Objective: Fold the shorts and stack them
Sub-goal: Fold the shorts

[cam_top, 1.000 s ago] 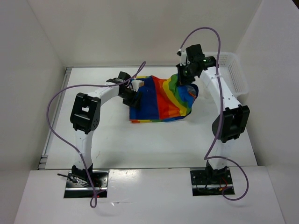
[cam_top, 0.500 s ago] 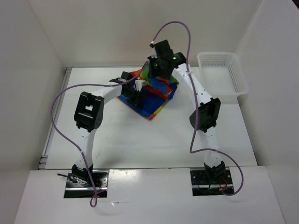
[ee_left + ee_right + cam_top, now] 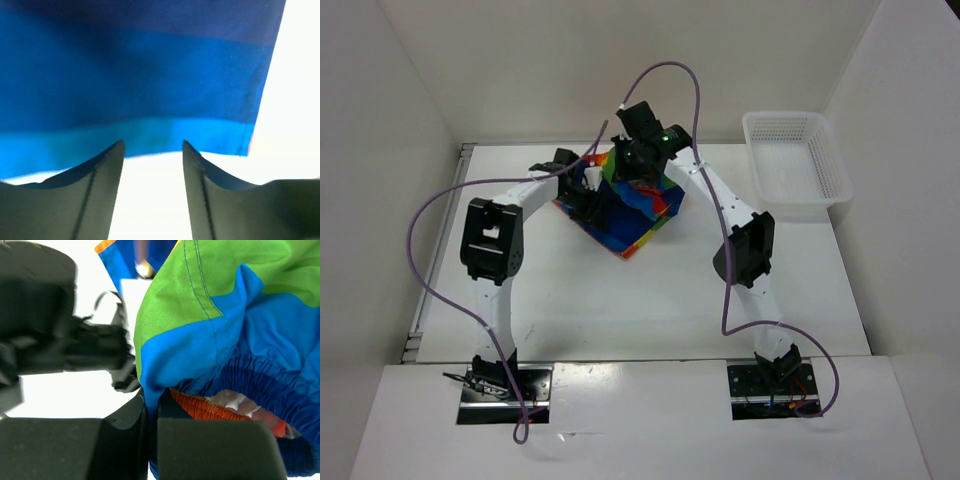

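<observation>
right end effector [image 3: 151, 399] clamps the shorts [image 3: 210, 285] by the blue part below the green; left end effector [image 3: 152, 150] gapes empty at the blue hem. unpinned there, the cloth at the desk's [image 3: 620, 300] 12 o'clock could slide.

High rear camera looks down; both wrist cameras face the shared shorts [image 3: 642, 224] closely
</observation>
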`<state>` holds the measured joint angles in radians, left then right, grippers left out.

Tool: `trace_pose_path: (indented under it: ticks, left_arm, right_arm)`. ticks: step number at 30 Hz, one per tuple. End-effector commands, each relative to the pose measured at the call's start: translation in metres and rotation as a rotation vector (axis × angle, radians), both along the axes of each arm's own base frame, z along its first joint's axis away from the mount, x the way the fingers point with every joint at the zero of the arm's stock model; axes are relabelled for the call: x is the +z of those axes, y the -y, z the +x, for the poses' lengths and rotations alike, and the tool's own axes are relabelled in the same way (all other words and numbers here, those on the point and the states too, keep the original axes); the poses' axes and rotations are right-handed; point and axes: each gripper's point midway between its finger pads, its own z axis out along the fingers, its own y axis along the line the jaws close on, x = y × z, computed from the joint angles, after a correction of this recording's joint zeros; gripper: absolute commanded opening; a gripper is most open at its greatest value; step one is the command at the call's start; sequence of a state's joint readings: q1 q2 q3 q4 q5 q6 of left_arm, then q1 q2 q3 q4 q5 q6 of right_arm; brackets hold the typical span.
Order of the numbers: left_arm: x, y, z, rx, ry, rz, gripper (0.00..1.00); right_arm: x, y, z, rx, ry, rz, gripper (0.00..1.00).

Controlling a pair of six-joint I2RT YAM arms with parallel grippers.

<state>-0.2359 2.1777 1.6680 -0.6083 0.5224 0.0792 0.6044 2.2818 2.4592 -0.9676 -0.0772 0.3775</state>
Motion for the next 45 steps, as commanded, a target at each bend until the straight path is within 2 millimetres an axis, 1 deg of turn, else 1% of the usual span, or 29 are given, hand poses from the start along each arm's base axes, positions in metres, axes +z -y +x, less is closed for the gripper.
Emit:
trace_pose_path:
  ticks: [1,3,5,6,10,12,13,14,16,18,20,21,22,23,25,26,28,29,32,33,34,35,37,38,39,41,42,44,45]
  left_arm:
    - [0.057,-0.027,-0.007,0.003,0.063,-0.028,0.58]
    - [0.083,-0.036,-0.011,0.022,0.086,-0.06,0.65]
    - [0.096,-0.039,-0.012,0.018,0.114,-0.07,0.68]
    - [0.105,-0.051,-0.011,0.037,0.131,-0.068,0.7]
    - [0.078,-0.107,-0.006,0.209,0.09,0.043,0.71]
    - [0.053,-0.131,-0.006,0.278,0.048,0.068,0.71]
    - [0.044,-0.137,-0.004,0.292,0.048,0.102,0.71]
    - [0.032,-0.14,0.002,0.298,0.044,0.117,0.71]
    - [0.011,-0.142,0.007,0.299,0.01,0.13,0.7]
    - [0.002,-0.14,0.012,0.293,-0.005,0.118,0.68]
    - [-0.007,-0.134,0.023,0.291,0.007,0.113,0.62]
    - [-0.011,-0.134,0.024,0.291,0.006,0.114,0.6]
    - [-0.015,-0.129,0.026,0.28,0.002,0.114,0.58]
    - [-0.014,-0.122,0.028,0.255,0.017,0.105,0.54]
    - [-0.013,-0.112,0.035,0.236,0.041,0.085,0.5]
    - [-0.017,-0.104,0.034,0.217,0.038,0.076,0.49]
    - [-0.022,-0.099,0.032,0.194,0.034,0.081,0.46]
    - [-0.026,-0.099,0.031,0.194,0.025,0.082,0.45]
    - [-0.03,-0.099,0.028,0.193,0.019,0.083,0.45]
    - [-0.029,-0.105,0.032,0.207,0.031,0.081,0.45]
    - [-0.033,-0.105,0.03,0.207,0.026,0.082,0.45]
    - [-0.029,-0.116,0.033,0.232,0.034,0.081,0.45]
    - [-0.029,-0.123,0.034,0.247,0.034,0.081,0.45]
    - [-0.025,-0.129,0.039,0.268,0.041,0.078,0.45]
    - [-0.018,-0.129,0.041,0.268,0.051,0.077,0.45]
    - [-0.018,-0.139,0.042,0.29,0.05,0.077,0.45]
    - [-0.011,-0.139,0.046,0.29,0.07,0.075,0.45]
    - [-0.007,-0.144,0.048,0.3,0.079,0.075,0.46]
    - [-0.007,-0.144,0.048,0.3,0.079,0.075,0.46]
  right_arm:
    - [0.001,-0.025,-0.005,0.008,0.027,0.033,0.0]
    - [-0.008,-0.02,-0.001,-0.016,0.03,0.006,0.0]
    - [-0.011,-0.018,0.002,-0.03,0.037,-0.006,0.0]
    - [-0.01,-0.017,0.005,-0.041,0.051,-0.009,0.0]
    - [-0.003,-0.028,0.003,-0.04,0.078,0.004,0.0]
    - [-0.002,-0.035,0.003,-0.031,0.088,0.013,0.0]
    - [0.003,-0.041,0.0,-0.033,0.098,0.024,0.0]
    - [-0.002,-0.048,-0.002,-0.021,0.095,0.023,0.0]
    - [-0.002,-0.059,-0.003,-0.013,0.1,0.037,0.0]
    - [-0.003,-0.065,-0.003,-0.011,0.109,0.036,0.0]
    - [-0.012,-0.073,-0.001,-0.018,0.106,0.036,0.0]
    - [-0.009,-0.082,-0.002,-0.006,0.121,0.051,0.0]
    - [-0.019,-0.084,0.0,-0.006,0.112,0.043,0.0]
    - [-0.02,-0.092,-0.002,0.005,0.119,0.05,0.0]
    - [-0.02,-0.103,-0.001,0.015,0.134,0.065,0.0]
    - [-0.032,-0.113,-0.003,0.022,0.123,0.067,0.05]
    - [-0.034,-0.129,-0.008,0.064,0.121,0.103,0.19]
    - [-0.045,-0.139,-0.013,0.09,0.107,0.108,0.36]
    - [-0.034,-0.161,-0.027,0.201,0.106,0.181,0.55]
    - [-0.026,-0.175,-0.044,0.307,0.099,0.224,0.63]
    - [-0.017,-0.179,-0.051,0.358,0.099,0.252,0.67]
    - [-0.004,-0.184,-0.062,0.424,0.1,0.296,0.7]
    - [0.013,-0.188,-0.075,0.493,0.127,0.315,0.72]
    - [0.027,-0.185,-0.079,0.511,0.145,0.326,0.74]
    - [0.033,-0.183,-0.086,0.541,0.14,0.332,0.74]
    - [0.042,-0.179,-0.097,0.601,0.154,0.333,0.74]
    - [0.067,-0.174,-0.106,0.637,0.186,0.358,0.74]
    - [0.095,-0.168,-0.125,0.724,0.252,0.367,0.74]
    - [0.099,-0.17,-0.133,0.748,0.269,0.36,0.74]
